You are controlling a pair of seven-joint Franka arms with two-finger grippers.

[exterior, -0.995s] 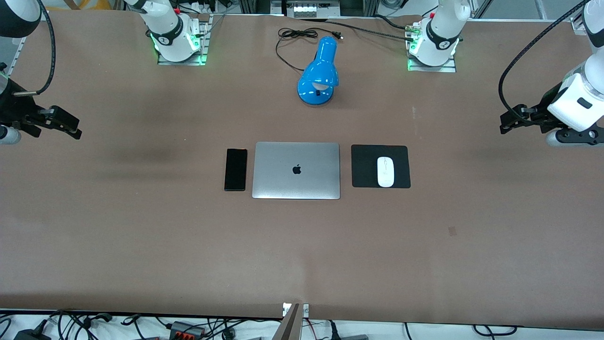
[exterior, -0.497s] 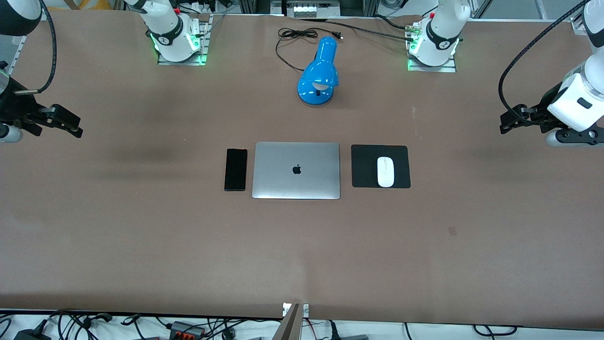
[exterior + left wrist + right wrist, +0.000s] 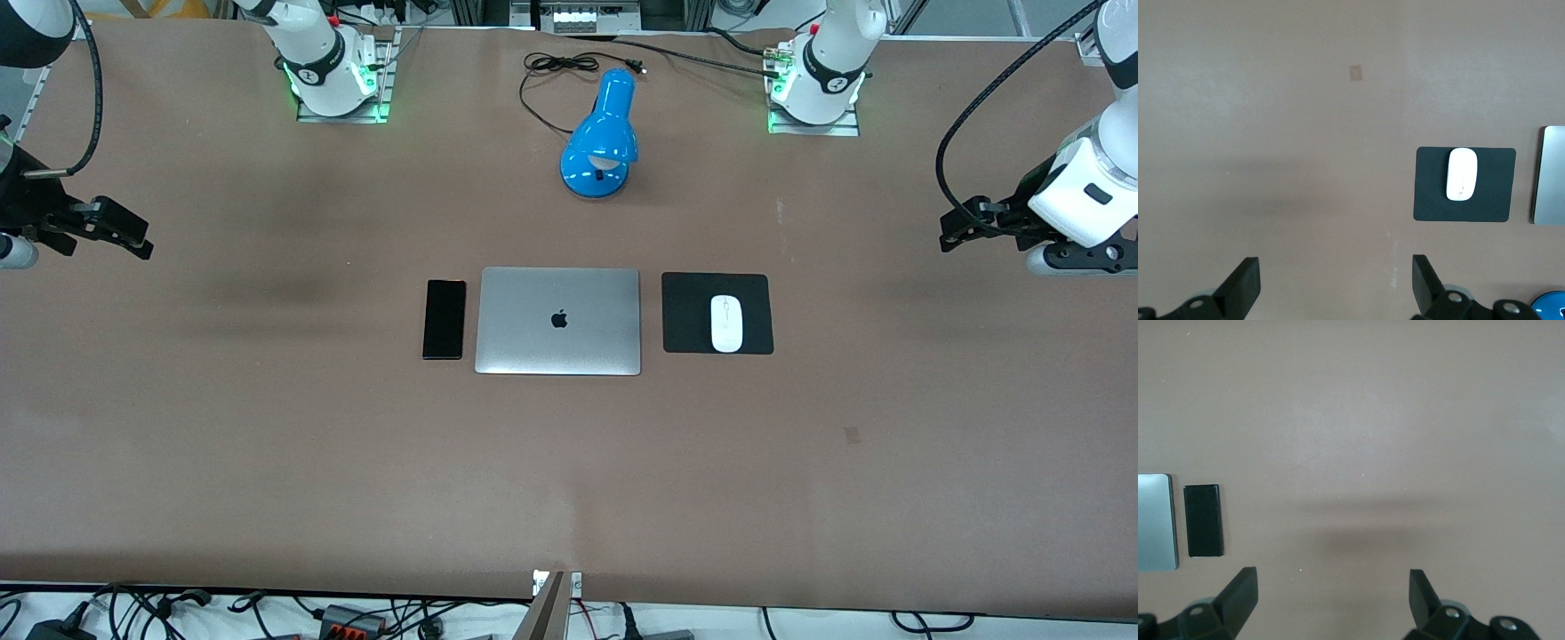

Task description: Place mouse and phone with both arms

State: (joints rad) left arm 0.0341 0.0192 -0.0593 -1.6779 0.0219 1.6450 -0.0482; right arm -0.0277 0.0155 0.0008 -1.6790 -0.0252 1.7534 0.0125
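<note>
The white mouse (image 3: pixel 726 323) lies on a black square pad (image 3: pixel 685 313), beside the silver laptop (image 3: pixel 558 321) toward the left arm's end; it also shows in the left wrist view (image 3: pixel 1461 174). The black phone (image 3: pixel 444 318) lies flat beside the laptop toward the right arm's end, and shows in the right wrist view (image 3: pixel 1203 520). My left gripper (image 3: pixel 958 228) is open and empty, up in the air over bare table at its end. My right gripper (image 3: pixel 132 236) is open and empty over bare table at its end.
A blue desk lamp (image 3: pixel 603 140) lies on the table between the arm bases, its black cord (image 3: pixel 551 67) trailing toward the back edge. Brown table surface (image 3: pixel 569 462) stretches wide nearer the camera.
Both grippers have stayed in place. The mouse, phone, laptop and lamp have not moved.
</note>
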